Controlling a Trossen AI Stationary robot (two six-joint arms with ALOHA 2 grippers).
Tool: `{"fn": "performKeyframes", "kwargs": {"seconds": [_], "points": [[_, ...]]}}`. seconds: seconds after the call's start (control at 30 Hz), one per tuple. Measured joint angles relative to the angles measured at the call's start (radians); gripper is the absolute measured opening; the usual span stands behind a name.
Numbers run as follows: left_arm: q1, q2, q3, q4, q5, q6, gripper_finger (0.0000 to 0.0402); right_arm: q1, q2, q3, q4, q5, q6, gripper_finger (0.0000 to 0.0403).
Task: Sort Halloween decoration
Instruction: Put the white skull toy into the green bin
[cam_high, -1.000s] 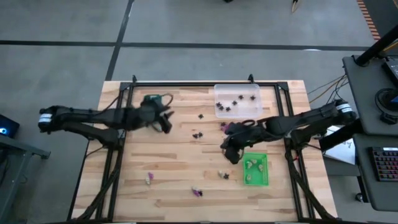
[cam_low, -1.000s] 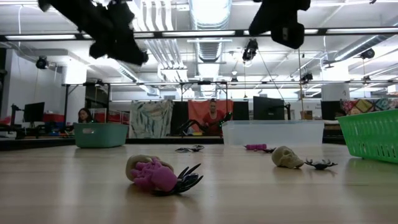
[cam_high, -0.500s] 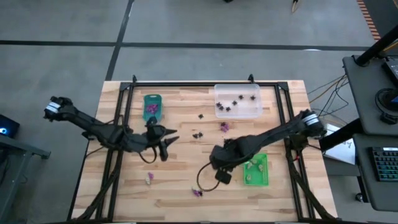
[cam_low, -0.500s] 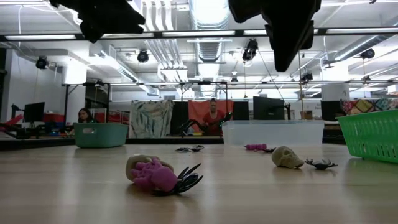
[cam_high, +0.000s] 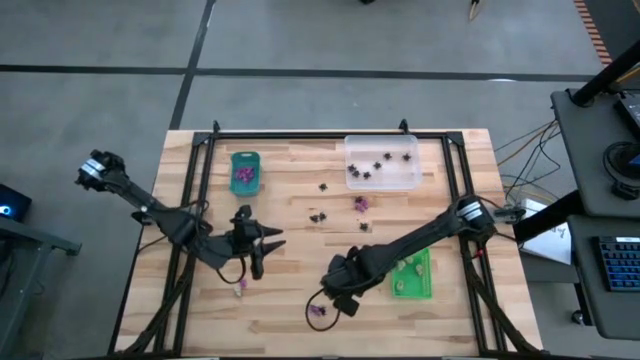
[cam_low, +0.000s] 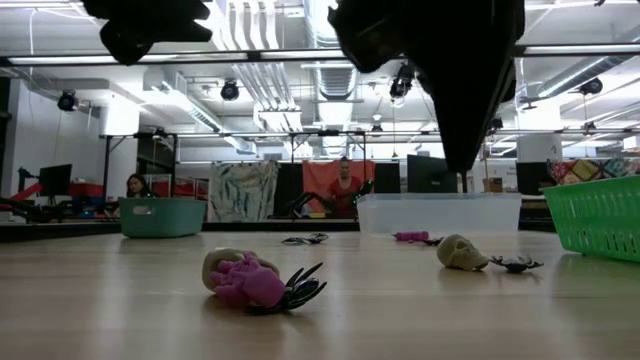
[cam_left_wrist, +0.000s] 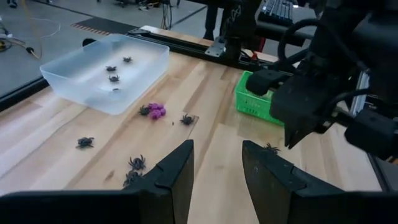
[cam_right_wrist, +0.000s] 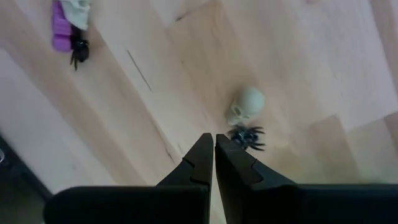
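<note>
Wooden slat counter (cam_high: 300, 230), black rail frame, workshop room behind with seated people and monitors

Halloween decoration, loose: cluster near the front edge (cam_low: 255, 280), a pale skull, a pink-purple piece and a black spider touching one another, the spider's legs fanned toward the right of the low view; no long axis can be made out. Second skull (cam_right_wrist: 244, 106) with a black spider (cam_right_wrist: 247, 135) touching its base, facing unclear. Purple piece with spider (cam_left_wrist: 155, 111) just beside the clear tray; further black spiders scattered mid-counter, too small to orient.

Sorted: purple pieces in teal tray (cam_high: 245, 171); black spiders in clear tray (cam_high: 381, 162); pale pieces in green tray (cam_high: 412, 274), partly covered by the right arm.

Left gripper (cam_high: 256, 252): above the counter's left-centre, fingers (cam_left_wrist: 176, 174) parted, nothing between them.

Right gripper (cam_right_wrist: 214, 158): over the front-centre near the skull-and-spider pair, fingers pressed together, empty. Its tips are visible in the low view, where the arm shows as a dark mass
</note>
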Motion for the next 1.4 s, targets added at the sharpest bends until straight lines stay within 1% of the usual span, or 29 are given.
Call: {"fn": "performKeyframes", "kwargs": {"seconds": [0.1, 0.2, 0.3, 0.47, 0.63, 0.77, 1.0, 1.23, 1.4], "points": [[-0.025, 0.018, 0.0, 0.005, -0.026, -0.019, 0.0119, 0.0, 0.033, 0.009, -0.001, 0.001, 0.001, 0.0009], [-0.043, 0.036, 0.0, 0.005, -0.029, -0.038, 0.0119, -0.003, 0.056, 0.009, -0.007, 0.009, 0.012, 0.0011], [-0.054, 0.059, 0.002, 0.014, -0.029, -0.051, 0.0119, -0.009, 0.074, 0.009, -0.038, 0.011, 0.022, 0.0022], [-0.057, 0.083, 0.003, 0.032, -0.029, -0.051, 0.0119, -0.01, 0.078, 0.006, -0.053, 0.019, 0.028, 0.0063], [-0.056, 0.08, 0.003, 0.033, -0.041, -0.048, 0.0119, -0.013, 0.081, 0.006, -0.051, 0.045, 0.041, 0.0115], [-0.056, 0.073, 0.003, 0.035, -0.046, -0.042, 0.0119, -0.016, 0.092, 0.006, -0.049, 0.057, 0.043, 0.0147], [-0.056, 0.075, 0.003, 0.033, -0.046, -0.042, 0.0119, -0.021, 0.092, 0.001, -0.033, 0.066, 0.044, 0.0153], [-0.056, 0.075, 0.003, 0.033, -0.046, -0.042, 0.0119, -0.026, 0.092, -0.036, 0.044, 0.069, 0.059, 0.0153], [-0.056, 0.075, 0.003, 0.033, -0.046, -0.042, 0.0119, -0.026, 0.092, -0.056, 0.045, 0.07, 0.077, 0.0151]]}}
